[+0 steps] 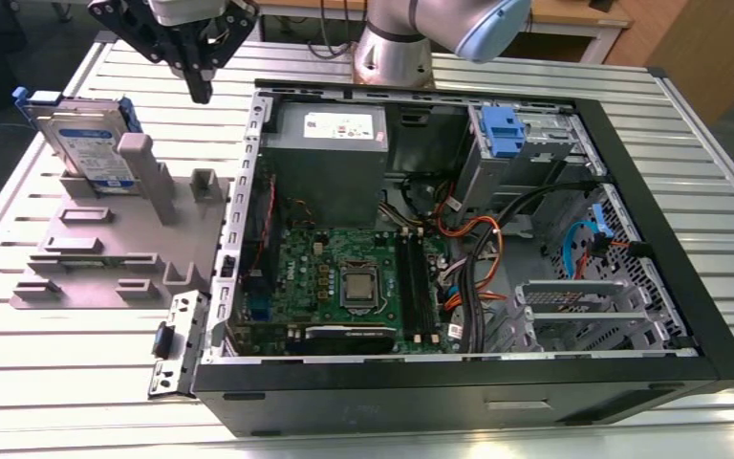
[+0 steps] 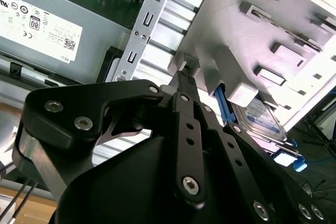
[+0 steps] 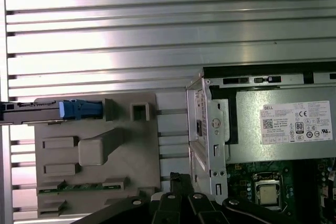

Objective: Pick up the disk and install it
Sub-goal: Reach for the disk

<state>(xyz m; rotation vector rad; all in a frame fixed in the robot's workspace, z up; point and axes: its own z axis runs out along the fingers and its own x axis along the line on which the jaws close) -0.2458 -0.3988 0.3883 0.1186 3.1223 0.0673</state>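
Hidden: the disk (image 1: 87,143) has its lower edge sunk in a grey holder (image 1: 99,258), and a post covers part of its label.
Cut off: the arm (image 1: 405,38) and the upper body of the gripper (image 1: 199,91) run past the exterior view's top edge.
Hard to make out: in the first wrist view the disk shows edge-on, a thin strip with a blue end.
Gripper: fingers drawn together to a point, holding nothing — it hangs between holder and case (image 1: 469,392).
Disk to gripper: the disk stands upright at the holder's far end, toward the exterior view's left of the gripper — near, not touching.
Case: open, lying on the table (image 1: 35,382).
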